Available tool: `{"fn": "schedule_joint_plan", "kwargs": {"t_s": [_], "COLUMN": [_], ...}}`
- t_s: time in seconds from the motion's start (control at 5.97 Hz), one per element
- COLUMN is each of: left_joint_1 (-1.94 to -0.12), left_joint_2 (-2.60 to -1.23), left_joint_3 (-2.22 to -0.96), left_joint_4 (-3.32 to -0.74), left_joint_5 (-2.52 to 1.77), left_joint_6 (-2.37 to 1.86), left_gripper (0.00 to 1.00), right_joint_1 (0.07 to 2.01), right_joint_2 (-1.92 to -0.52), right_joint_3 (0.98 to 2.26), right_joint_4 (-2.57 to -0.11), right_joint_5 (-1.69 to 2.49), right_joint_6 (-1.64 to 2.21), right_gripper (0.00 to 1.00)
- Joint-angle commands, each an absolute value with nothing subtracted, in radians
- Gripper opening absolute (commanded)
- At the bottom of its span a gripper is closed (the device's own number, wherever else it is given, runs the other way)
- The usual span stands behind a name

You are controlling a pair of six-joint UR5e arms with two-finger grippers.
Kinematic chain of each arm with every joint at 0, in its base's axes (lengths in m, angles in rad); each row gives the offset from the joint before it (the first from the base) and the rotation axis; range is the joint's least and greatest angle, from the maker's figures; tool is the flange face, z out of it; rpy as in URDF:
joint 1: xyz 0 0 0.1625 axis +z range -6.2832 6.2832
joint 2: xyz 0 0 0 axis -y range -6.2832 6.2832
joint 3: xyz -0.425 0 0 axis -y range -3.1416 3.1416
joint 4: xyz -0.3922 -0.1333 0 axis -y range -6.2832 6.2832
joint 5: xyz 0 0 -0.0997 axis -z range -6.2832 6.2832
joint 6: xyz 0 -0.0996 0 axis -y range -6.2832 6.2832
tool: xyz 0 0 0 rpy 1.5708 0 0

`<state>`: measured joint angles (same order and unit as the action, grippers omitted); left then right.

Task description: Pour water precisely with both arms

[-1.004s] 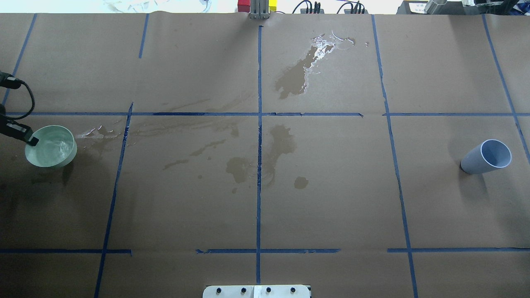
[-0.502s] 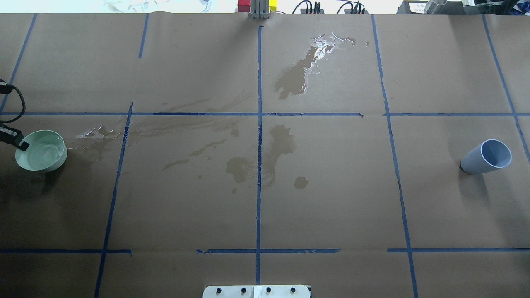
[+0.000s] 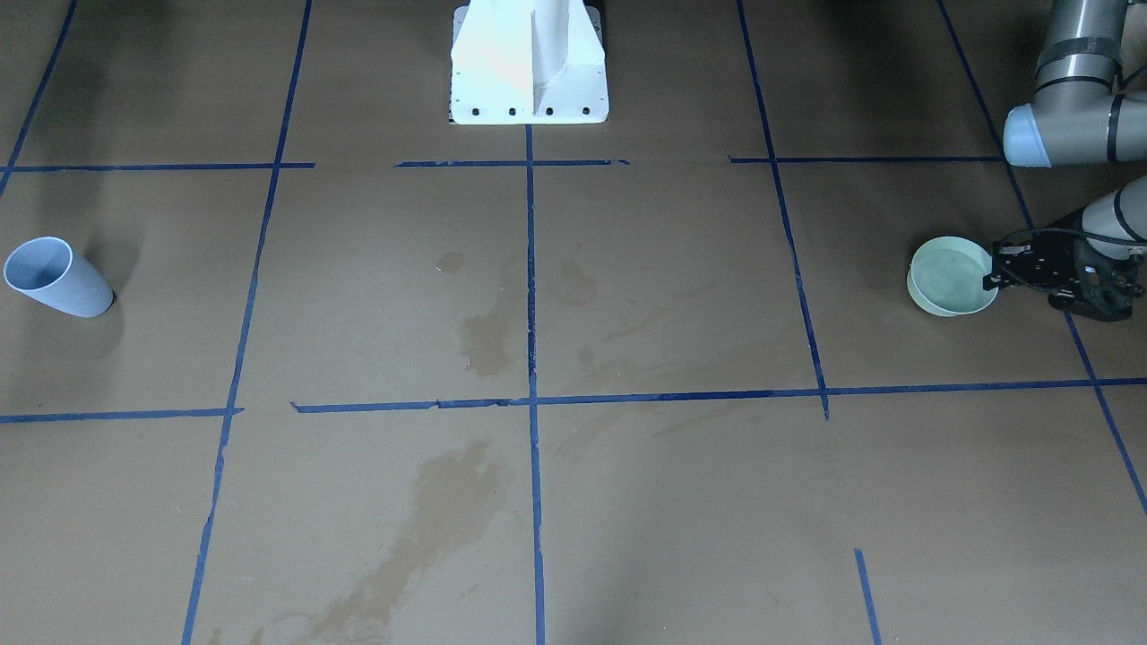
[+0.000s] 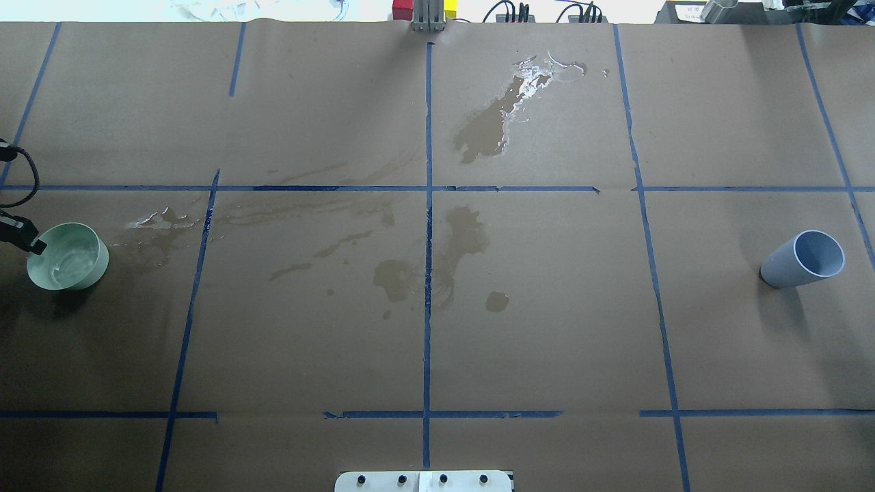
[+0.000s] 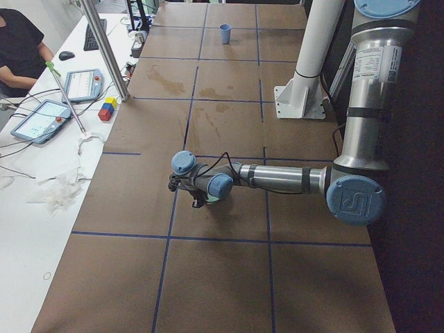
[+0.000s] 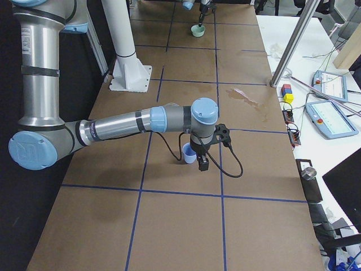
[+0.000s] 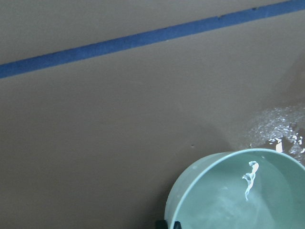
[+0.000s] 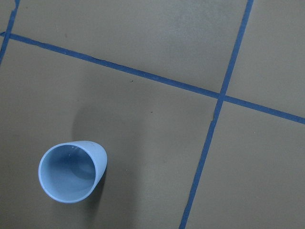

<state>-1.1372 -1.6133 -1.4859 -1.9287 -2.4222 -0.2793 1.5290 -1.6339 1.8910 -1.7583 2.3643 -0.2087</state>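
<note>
A: Front-facing view first. Where's the water (image 3: 952, 269)?
B: It's a shallow pool in the green bowl (image 3: 932, 305), far out on the robot's left. The left gripper (image 3: 993, 273) is opening at the bowl's rim on the arm side. The blue cup (image 3: 58, 279) stands well apart on the right side and looks empty.
A: Overhead?
B: Sheen and ripples show in the bowl, with the gripper at the rim. There are wet patches (image 4: 489, 126) on the brown paper (image 4: 738, 342). Can't tell if the bowl rests on the paper or hangs just above it.
A: Side views?
B: Ext. left: the left arm (image 5: 277, 177) has its wrist in front of the bowl. Ext. right: the right gripper (image 6: 202, 161) hangs just beside the cup. Fingers spread or pressed together, can't tell.
A: Wrist cams?
B: Left cam: fingertips (image 7: 161, 224) sit at the rim and water glints inside. Right cam: the cup seen from above, no liquid visible.
A: Handling?
B: The bowl is prob. light, stiff plastic. A one-sided rim pinch lets it tilt, the water will slosh, and a wet rim may slip. The cup is prob. light too and would tip easily, so it's best taken mid-wall.
</note>
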Motion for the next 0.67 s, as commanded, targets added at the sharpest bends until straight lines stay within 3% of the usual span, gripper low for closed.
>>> {"fn": "schedule_joint_plan", "kwargs": {"t_s": [0.0, 0.33, 0.5], "left_joint_1": [-1.164, -1.344, -1.385], "left_joint_2": [-1.614, -1.556, -1.552], "left_joint_3": [-1.505, -1.666, -1.678], "left_joint_4": [-1.928, -1.914, -1.914], "left_joint_5": [-2.422, -2.413, -2.407], "left_joint_6": [-0.282, -0.281, -0.261], "left_gripper": [1.0, 1.0, 1.0], "right_joint_1": [1.529, 1.537, 1.546], "right_joint_2": [-1.635, -1.64, -1.637], "right_joint_3": [1.899, 1.891, 1.888], "right_joint_4": [-1.759, -1.769, -1.814], "right_joint_5": [2.365, 2.37, 2.379], "right_joint_6": [-0.209, -0.209, -0.209], "right_gripper": [1.0, 1.0, 1.0]}}
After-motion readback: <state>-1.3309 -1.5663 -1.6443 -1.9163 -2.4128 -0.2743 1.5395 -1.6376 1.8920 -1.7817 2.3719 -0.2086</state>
